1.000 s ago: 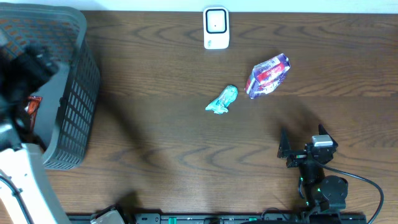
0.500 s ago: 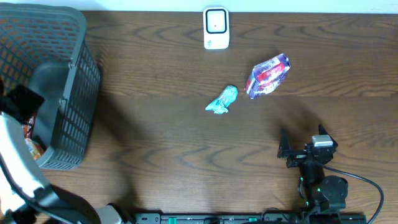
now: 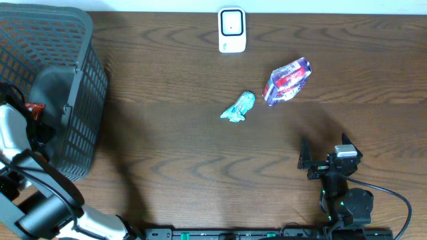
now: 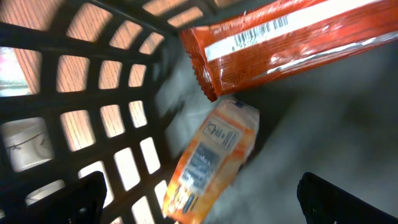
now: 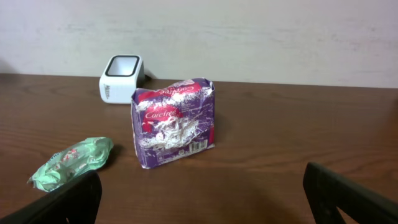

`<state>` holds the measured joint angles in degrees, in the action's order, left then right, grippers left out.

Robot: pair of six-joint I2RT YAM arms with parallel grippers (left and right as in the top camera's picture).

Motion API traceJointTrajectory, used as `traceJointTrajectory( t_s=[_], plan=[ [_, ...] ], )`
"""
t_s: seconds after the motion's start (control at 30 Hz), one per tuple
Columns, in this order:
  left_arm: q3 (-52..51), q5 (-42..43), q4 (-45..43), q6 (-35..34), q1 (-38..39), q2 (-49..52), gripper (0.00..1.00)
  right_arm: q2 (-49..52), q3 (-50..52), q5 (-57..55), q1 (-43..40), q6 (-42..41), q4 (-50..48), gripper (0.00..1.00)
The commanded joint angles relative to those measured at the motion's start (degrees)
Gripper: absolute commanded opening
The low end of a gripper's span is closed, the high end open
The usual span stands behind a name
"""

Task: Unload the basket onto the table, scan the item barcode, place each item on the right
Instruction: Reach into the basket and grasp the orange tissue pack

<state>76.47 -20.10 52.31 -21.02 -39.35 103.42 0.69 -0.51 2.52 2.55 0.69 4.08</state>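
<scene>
Over the brown wooden table (image 3: 173,153), the overhead view showed a white box-shaped barcode scanner (image 3: 232,30) at the far edge. A purple-and-red crinkled foil packet (image 3: 287,81) and a mint-green crumpled wrapper (image 3: 239,107) lay near each other, apart from the scanner. The left arm (image 3: 10,130) hung inside a dark grey plastic mesh basket (image 3: 77,87). The right gripper (image 3: 323,159) rested spread wide, well apart from both items.

Inside the basket, the left wrist view had the left gripper (image 4: 208,202) spread wide and empty above a small orange-and-white pouch (image 4: 214,155). A long orange packet (image 4: 286,34) lay beside it. Lifting out carelessly could hook a finger in the mesh and drag the basket.

From the right wrist view, the foil packet stood upright, with what looked like a barcode low on its near face, turned away from the scanner. Crushed foil could distort the code, and wide jaws might knock the wrapper.
</scene>
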Motion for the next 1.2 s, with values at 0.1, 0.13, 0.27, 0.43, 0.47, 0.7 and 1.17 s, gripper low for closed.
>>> traceJointTrajectory(
  t_s=[0.1, 0.13, 0.27, 0.43, 0.47, 0.7, 1.17],
  plan=[
    [-0.3, -2.0, -0.3, -0.7, -1.2, 3.7, 0.98, -0.3, 0.2, -0.5, 0.3, 0.4, 0.2, 0.99],
    [-0.3, -2.0, -0.5, -0.7, -1.4, 4.1, 0.99, -0.3, 0.2, -0.5, 0.3, 0.4, 0.2, 0.99],
    [-0.3, 0.4, -1.5, -0.6, -2.7, 6.0, 0.95, -0.3, 0.2, -0.5, 0.3, 0.4, 0.2, 0.99],
    [-0.3, 7.8, -2.3, 2.1, -3.3, 7.5, 0.46, -0.3, 0.2, -0.5, 0.3, 0.4, 0.2, 0.99],
    [-0.3, 8.3, -2.3, 2.1, -3.3, 7.7, 0.31, -0.3, 0.2, -0.5, 0.3, 0.4, 0.2, 0.99],
    [0.8, 10.3, -1.0, 2.1, -3.3, 4.4, 0.07, -0.3, 0.2, -0.5, 0.3, 0.4, 0.2, 0.99],
    [5.7, 53.6, -22.0, -12.7, -1.8, -26.9, 0.08, -0.3, 0.2, -0.5, 0.3, 0.4, 0.2, 0.99]
  ],
)
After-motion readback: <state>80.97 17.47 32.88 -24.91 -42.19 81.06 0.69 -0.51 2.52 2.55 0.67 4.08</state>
